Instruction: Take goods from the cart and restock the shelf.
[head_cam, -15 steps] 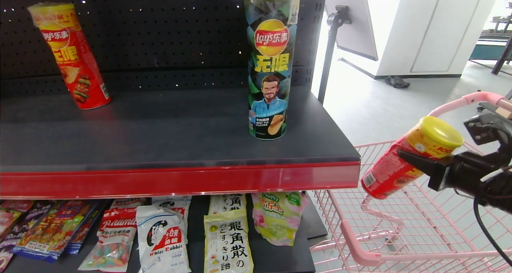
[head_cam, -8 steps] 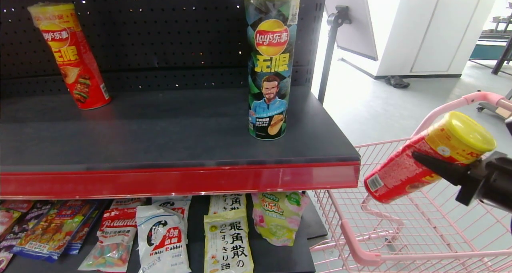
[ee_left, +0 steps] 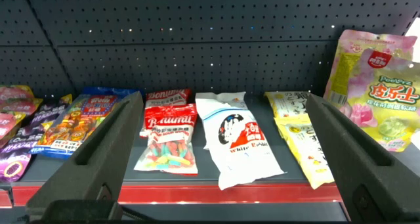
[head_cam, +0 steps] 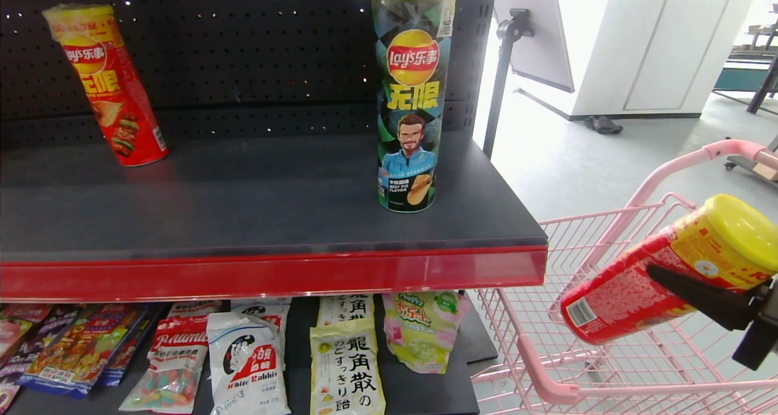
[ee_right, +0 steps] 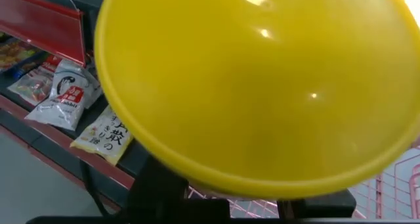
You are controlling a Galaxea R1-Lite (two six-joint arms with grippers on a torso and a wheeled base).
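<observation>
Right gripper (head_cam: pixel 668 281): jaws closed around a red cylindrical chip can with a yellow plastic lid (head_cam: pixel 614 293). One dark finger lies across the can's near side; the other is hidden behind it. The can lies tilted in the jaws, lid end higher, base end lower and pointing towards the shelf.

Below the jaws is the pink wire cart (head_cam: pixel 547 390), and the held can hangs above its basket, apart from the wires. To the base-end side of the jaws is the right end of the dark shelf board with a red front edge (head_cam: pixel 273 275), near but not touching.

On that board, a tall green-and-black chip can (head_cam: pixel 412 99) stands upright nearest the jaws. A red chip can (head_cam: pixel 106 87) leans at the far end. A wide bare stretch of board lies between them, and a narrower strip runs from the tall can to the board's right edge.

Left gripper (ee_left: pixel 226 152): jaws spread wide, holding nothing. Past the gap, on the lower deck, lie a red-and-white candy bag (ee_left: pixel 167 142) and a white sweet bag (ee_left: pixel 239 142).
</observation>
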